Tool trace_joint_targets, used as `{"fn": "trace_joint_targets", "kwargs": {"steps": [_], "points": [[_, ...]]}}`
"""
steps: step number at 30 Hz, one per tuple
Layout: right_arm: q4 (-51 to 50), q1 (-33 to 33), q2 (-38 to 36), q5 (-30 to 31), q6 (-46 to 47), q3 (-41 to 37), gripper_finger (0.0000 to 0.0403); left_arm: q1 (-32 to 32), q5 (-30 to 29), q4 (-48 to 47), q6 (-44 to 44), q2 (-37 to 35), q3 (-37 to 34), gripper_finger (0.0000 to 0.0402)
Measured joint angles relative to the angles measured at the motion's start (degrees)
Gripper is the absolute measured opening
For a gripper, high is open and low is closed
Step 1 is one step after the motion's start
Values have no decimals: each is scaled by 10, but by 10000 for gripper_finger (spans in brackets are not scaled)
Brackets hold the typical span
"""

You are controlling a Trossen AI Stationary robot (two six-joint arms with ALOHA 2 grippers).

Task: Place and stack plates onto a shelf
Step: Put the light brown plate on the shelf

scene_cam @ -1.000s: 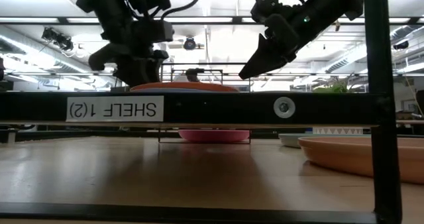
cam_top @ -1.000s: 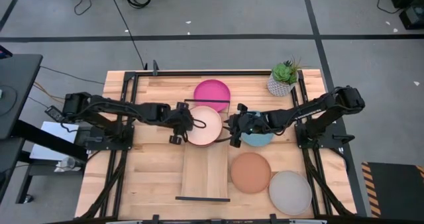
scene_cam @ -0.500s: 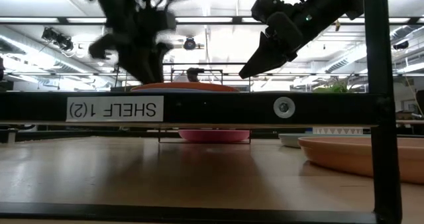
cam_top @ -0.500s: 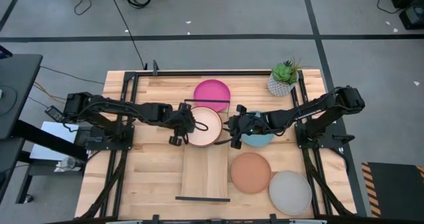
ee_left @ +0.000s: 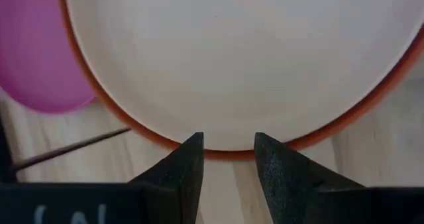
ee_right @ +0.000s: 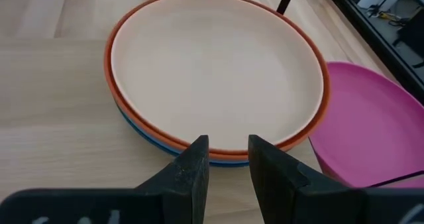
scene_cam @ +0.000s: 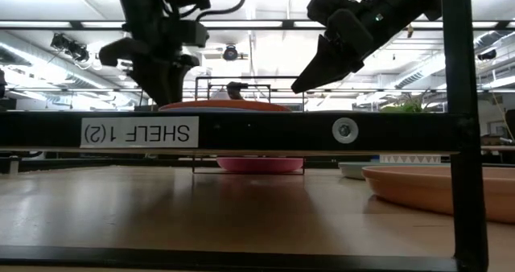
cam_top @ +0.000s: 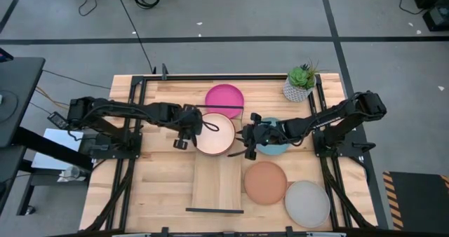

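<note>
A stack of plates sits at the far end of the shelf (cam_top: pixel 218 168), between my two sets of fingers. The cream-pink plate (cam_top: pixel 215 132) is on top, with the orange-red plate (ee_right: pixel 118 99) under it and a blue plate (ee_right: pixel 142 136) below that. My left gripper (cam_top: pixel 181 143) hovers just off the stack's edge, its fingers (ee_left: pixel 179 169) a little apart with only the rim of the stack ahead of them. My right gripper (cam_top: pixel 245 140) hangs at the opposite edge, fingers (ee_right: pixel 190 166) also slightly apart and holding nothing. Beyond my left fingers the magenta plate (cam_top: pixel 224 99) lies on the surface (cam_top: pixel 150 189). Behind my right fingers rests the light blue plate (cam_top: pixel 276 146), then the terracotta-peach plate (cam_top: pixel 265 182) and the grey plate (cam_top: pixel 306 202) farther off.
</note>
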Motion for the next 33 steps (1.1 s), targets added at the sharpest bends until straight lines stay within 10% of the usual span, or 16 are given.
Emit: {"fn": "trace_joint_targets", "kwargs": {"steps": [33], "points": [[86,11,12,3,-80,0,112,-7,37,98,31,42,-26,141]]}}
